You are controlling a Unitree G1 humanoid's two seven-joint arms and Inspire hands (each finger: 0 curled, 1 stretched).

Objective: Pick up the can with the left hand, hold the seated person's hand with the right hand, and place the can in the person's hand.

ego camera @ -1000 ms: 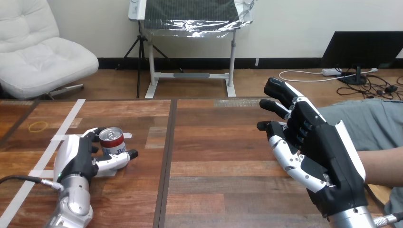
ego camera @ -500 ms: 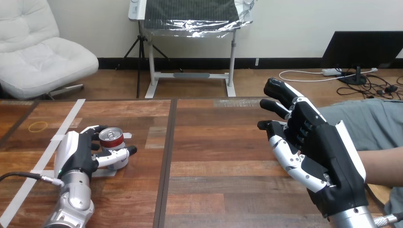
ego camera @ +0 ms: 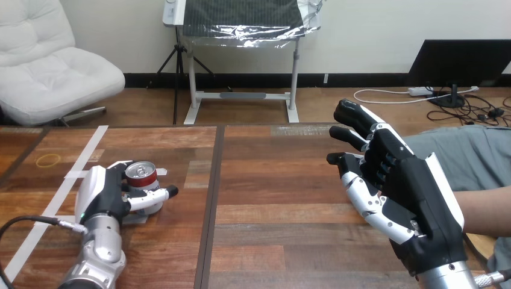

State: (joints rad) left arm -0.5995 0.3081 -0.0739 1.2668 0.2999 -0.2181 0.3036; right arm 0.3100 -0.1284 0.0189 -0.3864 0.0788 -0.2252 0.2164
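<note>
**Head view.** The red-and-white metal drinks can [ego camera: 142, 176] stands upright on the left half of the dark wooden plank table [ego camera: 271, 205], inside the robot's black-and-white left hand [ego camera: 103, 194]. We read that hand as still closing round the can: its thumb [ego camera: 152, 195] crosses the near side and the fingers curl behind.

The step in hand is the grasp. We advise firming the grasp first, rising straight up, and keeping the can upright on the carry to the right.

The black-and-white right hand [ego camera: 401, 186] hangs raised over the table's right side. Its fingers are spread and nearly straight, clasping nothing we can see. The person's forearm [ego camera: 488, 211] passes behind it. The person's hand is hidden, so we cannot tell whether the two touch. We judge that the right hand must secure the person's hand before delivery.

**Surface.** Strips of white tape [ego camera: 81, 158] run beside the can. A thin yellow ring [ego camera: 48, 160] lies at the far left. A dark seam [ego camera: 211, 198] divides the boards. The carrying path between the hands crosses bare boards.
</note>
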